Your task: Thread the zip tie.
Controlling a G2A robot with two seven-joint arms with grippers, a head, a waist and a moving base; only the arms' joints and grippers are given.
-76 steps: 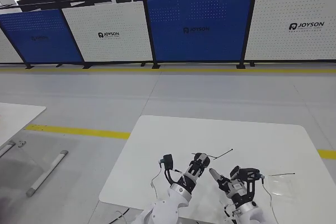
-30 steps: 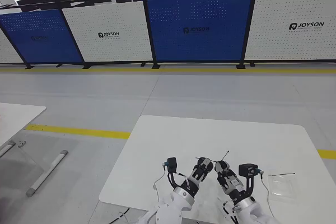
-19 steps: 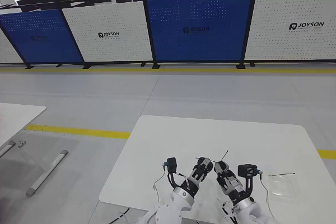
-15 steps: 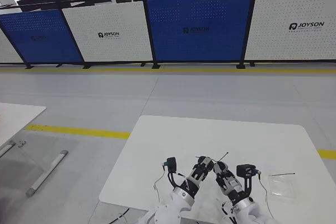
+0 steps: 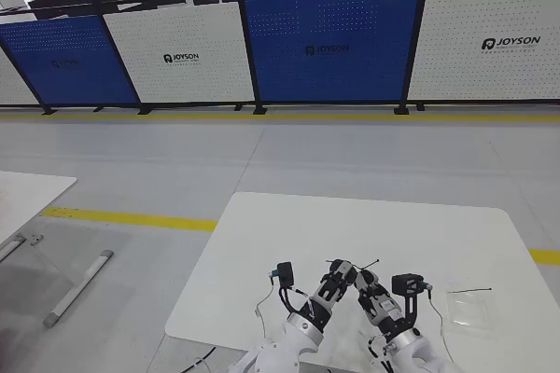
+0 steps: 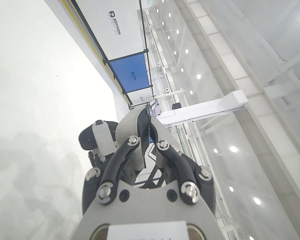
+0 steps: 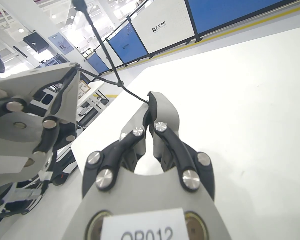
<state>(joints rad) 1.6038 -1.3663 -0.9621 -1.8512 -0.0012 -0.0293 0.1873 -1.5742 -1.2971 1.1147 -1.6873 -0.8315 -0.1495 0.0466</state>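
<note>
Black plastic zip ties, three of them, and two grippers, by our count. The two held zip ties span the tips of the left gripper (image 6: 148, 112) and right gripper (image 7: 148, 101), both pinched shut on them above the white table (image 5: 289, 233). Our right wrist view shows one's strap passing through the other's head; our top view shows the spare zip tie (image 5: 469, 291) lying on the table, well apart.

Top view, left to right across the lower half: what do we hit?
Small white side table → grey bar on the floor → left gripper → right gripper → loose thin black zip tie.
</note>
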